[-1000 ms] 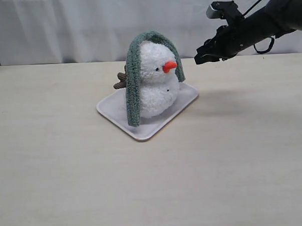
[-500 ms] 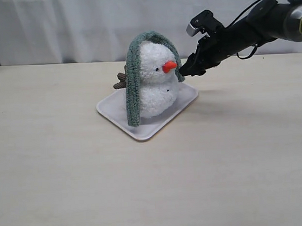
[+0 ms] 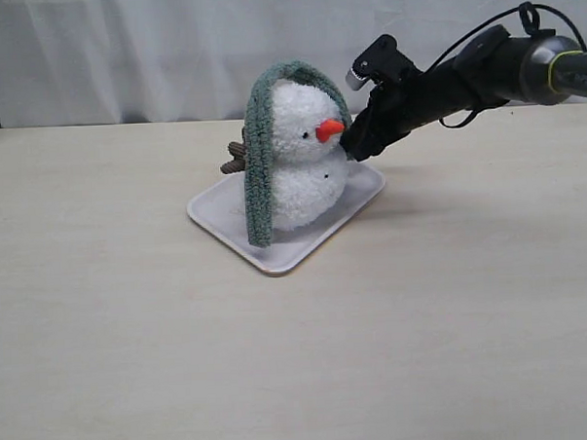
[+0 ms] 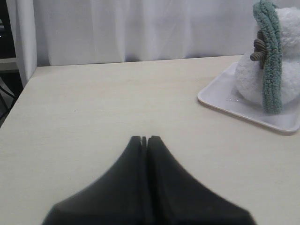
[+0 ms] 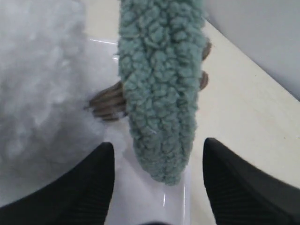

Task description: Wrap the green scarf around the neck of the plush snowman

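The plush snowman (image 3: 306, 166) stands upright on a white tray (image 3: 276, 255), its orange nose to the right. The green scarf (image 3: 256, 153) is draped over its head, one end hanging down each side. My right gripper (image 3: 352, 151) is at the snowman's right side, open, its jaws on either side of the scarf's hanging end (image 5: 161, 103) without closing on it. A brown twig arm (image 5: 105, 104) shows behind that end, against the white body (image 5: 42, 79). My left gripper (image 4: 144, 138) is shut and empty, well above the table, far from the snowman (image 4: 276, 70). The neck is mostly hidden.
A white curtain (image 3: 169, 50) hangs behind the beige table (image 3: 299, 356). The tray's rim (image 4: 243, 115) lies ahead and to the side of the left gripper. The table's edge and a dark gap (image 4: 7, 93) show in the left wrist view.
My right arm has come down and leftward from high at the right to the snowman's right side, by the scarf's hanging end. Snowman and scarf have not shifted.
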`<control>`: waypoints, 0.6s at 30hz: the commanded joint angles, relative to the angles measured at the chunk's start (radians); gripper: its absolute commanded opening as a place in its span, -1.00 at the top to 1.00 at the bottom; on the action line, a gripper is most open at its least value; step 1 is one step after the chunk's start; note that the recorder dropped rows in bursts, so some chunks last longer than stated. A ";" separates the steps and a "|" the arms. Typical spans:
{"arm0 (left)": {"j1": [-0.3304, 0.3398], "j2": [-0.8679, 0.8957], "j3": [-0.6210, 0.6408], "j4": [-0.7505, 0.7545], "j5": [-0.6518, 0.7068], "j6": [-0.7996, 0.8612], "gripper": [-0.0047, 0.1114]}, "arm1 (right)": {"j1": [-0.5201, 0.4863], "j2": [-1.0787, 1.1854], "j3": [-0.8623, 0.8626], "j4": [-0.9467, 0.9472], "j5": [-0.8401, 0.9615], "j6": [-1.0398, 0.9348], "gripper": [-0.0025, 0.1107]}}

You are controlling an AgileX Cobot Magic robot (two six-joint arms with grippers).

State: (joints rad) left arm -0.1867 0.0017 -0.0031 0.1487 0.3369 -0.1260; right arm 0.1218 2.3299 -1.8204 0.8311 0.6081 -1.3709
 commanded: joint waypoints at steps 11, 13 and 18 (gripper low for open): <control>0.001 -0.002 0.003 -0.003 -0.016 -0.001 0.92 | 0.009 -0.022 -0.011 0.021 0.008 -0.005 0.88; 0.001 -0.002 0.003 -0.003 -0.016 -0.001 0.92 | 0.009 -0.039 -0.011 0.021 0.046 -0.007 0.88; 0.001 -0.002 0.003 -0.003 -0.016 -0.001 0.92 | 0.009 -0.077 -0.011 -0.033 0.164 0.037 0.88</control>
State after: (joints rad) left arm -0.1867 0.0017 -0.0031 0.1487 0.3369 -0.1260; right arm 0.1298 2.2738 -1.8261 0.8308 0.7035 -1.3658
